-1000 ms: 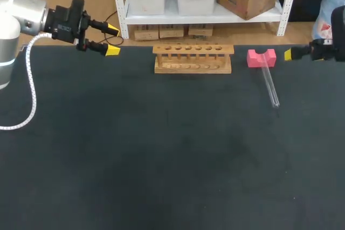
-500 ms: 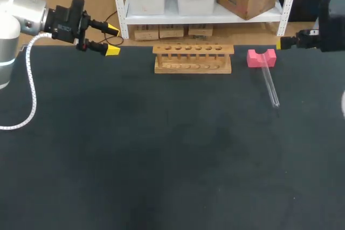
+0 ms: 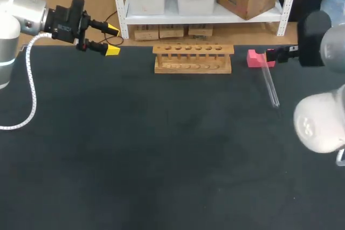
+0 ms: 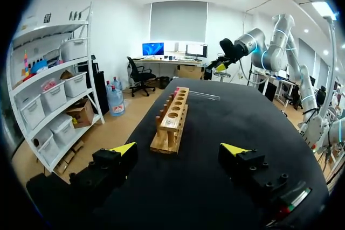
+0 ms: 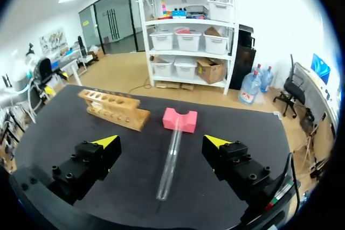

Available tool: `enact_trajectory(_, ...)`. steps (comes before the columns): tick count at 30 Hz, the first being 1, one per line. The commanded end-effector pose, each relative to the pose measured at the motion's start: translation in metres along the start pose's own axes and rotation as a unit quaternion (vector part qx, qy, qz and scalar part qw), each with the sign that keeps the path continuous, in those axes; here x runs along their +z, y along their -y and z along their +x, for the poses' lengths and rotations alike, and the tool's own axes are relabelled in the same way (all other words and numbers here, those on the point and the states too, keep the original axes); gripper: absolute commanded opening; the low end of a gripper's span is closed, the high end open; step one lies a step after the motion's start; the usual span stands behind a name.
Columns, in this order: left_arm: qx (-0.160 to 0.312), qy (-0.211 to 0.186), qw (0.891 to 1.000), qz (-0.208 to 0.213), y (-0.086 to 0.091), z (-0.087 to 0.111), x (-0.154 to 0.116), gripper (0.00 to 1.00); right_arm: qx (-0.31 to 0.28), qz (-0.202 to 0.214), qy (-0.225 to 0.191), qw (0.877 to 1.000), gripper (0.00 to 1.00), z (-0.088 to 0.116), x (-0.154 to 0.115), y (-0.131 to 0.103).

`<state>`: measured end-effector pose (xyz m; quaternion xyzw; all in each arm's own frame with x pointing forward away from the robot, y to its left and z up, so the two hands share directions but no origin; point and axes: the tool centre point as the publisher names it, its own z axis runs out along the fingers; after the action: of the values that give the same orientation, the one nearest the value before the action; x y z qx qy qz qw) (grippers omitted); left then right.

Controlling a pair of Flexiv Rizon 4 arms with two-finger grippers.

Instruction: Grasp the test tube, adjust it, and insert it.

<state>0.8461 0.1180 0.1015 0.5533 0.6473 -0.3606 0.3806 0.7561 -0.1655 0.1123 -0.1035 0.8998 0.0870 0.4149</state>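
Left end effector (image 3: pixel 112 39): upper left of the head view, over the back edge of the black tabletop (image 3: pixel 161 149). Fingers are spread wide with nothing between them. In its wrist view the light wooden test tube rack (image 3: pixel 193 58) stands ahead of it, its row of holes running away from the fingers.

Right end effector (image 5: pixel 160 141): comes in from the right edge of the head view, up by the pink notched foam block (image 3: pixel 256 57). Its yellow tips can't be made out there. Its own wrist view shows the fingers wide apart, gripping nothing.

Clear glass test tube (image 3: pixel 269 85): upper right of the head view. One end sits in the pink block's notch and the rest slants toward lower right onto the tabletop. In the right wrist view it lies ahead of the gap between the fingers, touching neither.

The rack sits upper centre, just left of the pink block and apart from it.
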Motion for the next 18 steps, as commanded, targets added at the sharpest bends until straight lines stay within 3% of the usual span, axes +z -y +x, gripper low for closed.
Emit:
enact_trajectory(1, 0.0, 0.0, 1.0, 0.0, 0.0, 0.0, 0.0, 1.0, -0.015, 0.289, -0.004, 0.957, 1.0, 0.008, 0.019, 0.003)
enact_trajectory(6, 0.0, 0.0, 1.0, 0.0, 0.0, 0.0, 0.0, 1.0, -0.007, 0.287, -0.016, 0.958, 1.0, 0.021, 0.032, 0.008)
enact_trajectory(18, 0.0, 0.0, 1.0, 0.0, 0.0, 0.0, 0.0, 1.0, 0.011, 0.302, -0.03, 0.953, 1.0, 0.031, 0.055, -0.002)
